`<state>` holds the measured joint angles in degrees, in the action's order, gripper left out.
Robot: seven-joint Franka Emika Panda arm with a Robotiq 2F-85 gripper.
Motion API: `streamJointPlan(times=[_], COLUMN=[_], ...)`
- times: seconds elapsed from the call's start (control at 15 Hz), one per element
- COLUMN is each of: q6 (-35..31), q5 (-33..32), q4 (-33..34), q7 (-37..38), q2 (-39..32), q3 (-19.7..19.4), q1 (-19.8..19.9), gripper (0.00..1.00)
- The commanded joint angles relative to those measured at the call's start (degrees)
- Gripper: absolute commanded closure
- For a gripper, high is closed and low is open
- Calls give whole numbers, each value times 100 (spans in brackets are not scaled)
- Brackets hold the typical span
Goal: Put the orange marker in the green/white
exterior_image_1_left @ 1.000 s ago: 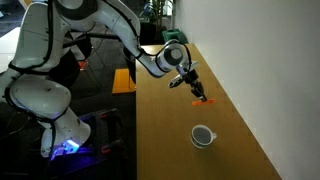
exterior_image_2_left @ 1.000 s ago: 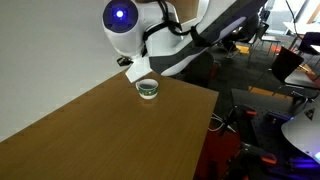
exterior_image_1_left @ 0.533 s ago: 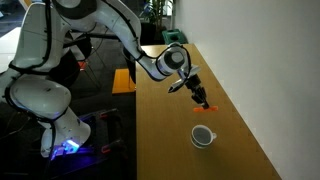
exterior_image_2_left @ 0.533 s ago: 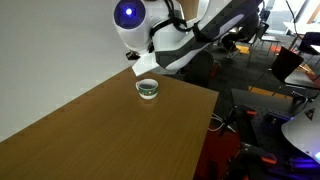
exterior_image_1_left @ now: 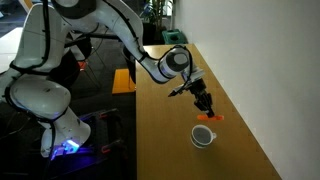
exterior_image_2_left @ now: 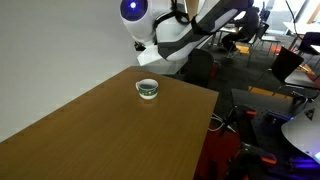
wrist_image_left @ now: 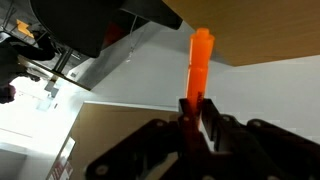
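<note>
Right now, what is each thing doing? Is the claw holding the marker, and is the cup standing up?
Marker: pinched in the gripper, up off the table.
Gripper: shut on the marker, in the air close to the cup.
Cup: upright on the table, no marker in it.
</note>
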<state>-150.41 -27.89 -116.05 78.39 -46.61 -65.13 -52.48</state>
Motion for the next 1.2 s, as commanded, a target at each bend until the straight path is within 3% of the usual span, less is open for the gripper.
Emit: streamJointPlan(times=[0.0,0.07,0.27,0.33,1.13], q6=[30,31,31,31,-213], q5=[-10,-10,-11,-11,63], q4=[30,32,31,31,71], q7=[58,67,68,68,2012], q2=[-14,-30,-43,-44,-967], q3=[8,10,31,32,-239], q1=[43,53,50,49,-121], gripper=[96,82,82,96,96])
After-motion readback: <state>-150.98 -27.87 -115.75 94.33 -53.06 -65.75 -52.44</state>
